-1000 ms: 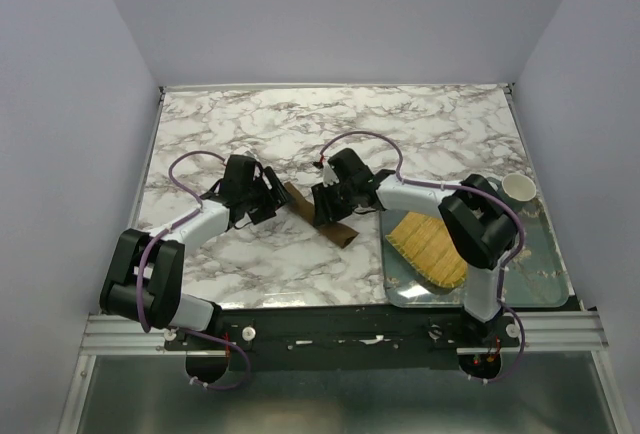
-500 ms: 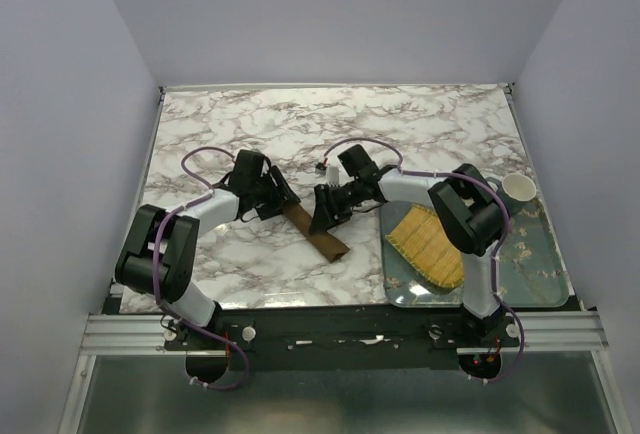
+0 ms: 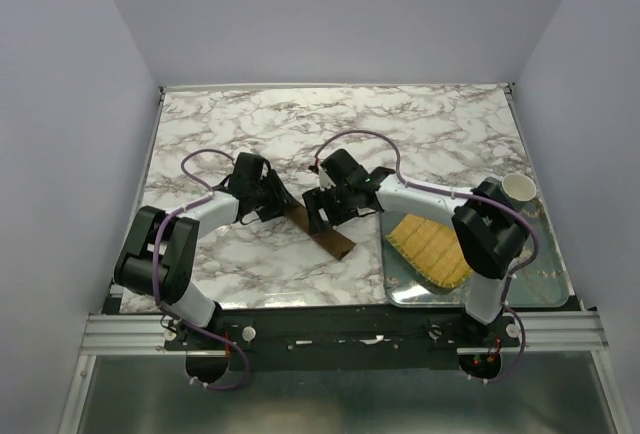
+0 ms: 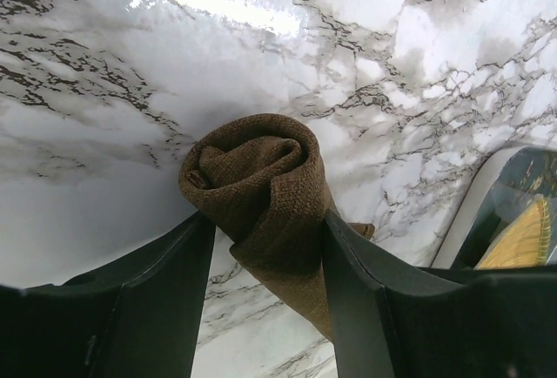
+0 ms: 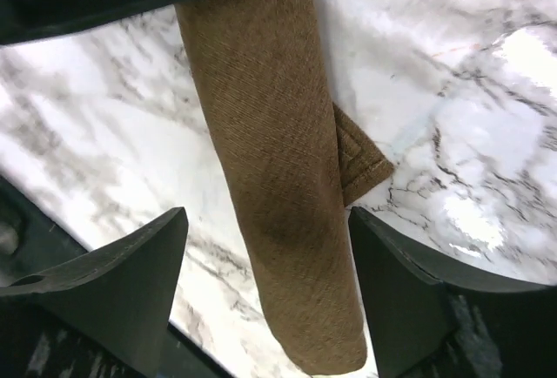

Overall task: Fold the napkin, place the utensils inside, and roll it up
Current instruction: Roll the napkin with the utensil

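The napkin (image 3: pixel 336 243) is a dark brown cloth roll lying diagonally on the marble table (image 3: pixel 400 134). My left gripper (image 3: pixel 283 202) is at the roll's far left end. In the left wrist view both fingers press the coiled end of the napkin (image 4: pixel 261 182), so the left gripper (image 4: pixel 265 219) is shut on it. My right gripper (image 3: pixel 320 216) hovers over the roll's middle. In the right wrist view the right gripper (image 5: pixel 268 221) is open and straddles the napkin (image 5: pixel 278 178) with marble showing on both sides. The utensils are hidden.
A glass tray (image 3: pixel 535 269) sits at the near right, holding a yellow woven mat (image 3: pixel 432 244). A white cup (image 3: pixel 518 188) stands at the tray's far corner. The tray's edge (image 4: pixel 474 212) also shows in the left wrist view.
The left jaws have narrowed onto the roll's end. The right jaws have spread wider and stand off the roll. The roll lies in nearly the same place.
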Controlling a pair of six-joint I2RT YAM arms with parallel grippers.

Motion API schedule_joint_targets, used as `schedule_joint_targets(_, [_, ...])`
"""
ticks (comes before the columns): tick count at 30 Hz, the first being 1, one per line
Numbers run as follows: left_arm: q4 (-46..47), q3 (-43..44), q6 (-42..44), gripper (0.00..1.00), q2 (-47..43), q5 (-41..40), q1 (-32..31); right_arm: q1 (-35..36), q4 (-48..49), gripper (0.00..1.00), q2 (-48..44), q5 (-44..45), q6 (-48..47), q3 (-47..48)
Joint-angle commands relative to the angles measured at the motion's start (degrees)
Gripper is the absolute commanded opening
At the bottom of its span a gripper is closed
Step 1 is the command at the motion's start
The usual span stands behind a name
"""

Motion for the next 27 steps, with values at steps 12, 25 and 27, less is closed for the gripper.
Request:
schedule_joint_targets(12, [1.46,-1.19,-0.71,0.59,-0.39,1.57,-0.24,21.32,-8.99,0.86,7.14,52.32,-5.84,10.68])
schedule_joint_targets(25, [0.76,-0.92,-0.02,0.59,-0.31,2.11,0.02,20.62,-5.56,0.74,10.93,52.94,-3.83,5.94])
schedule_joint_targets(27, [0.41,-0.84,0.16,0.59,-0.66,1.84,0.02,19.48,-5.21,0.71,10.75,52.06,-3.56,5.23])
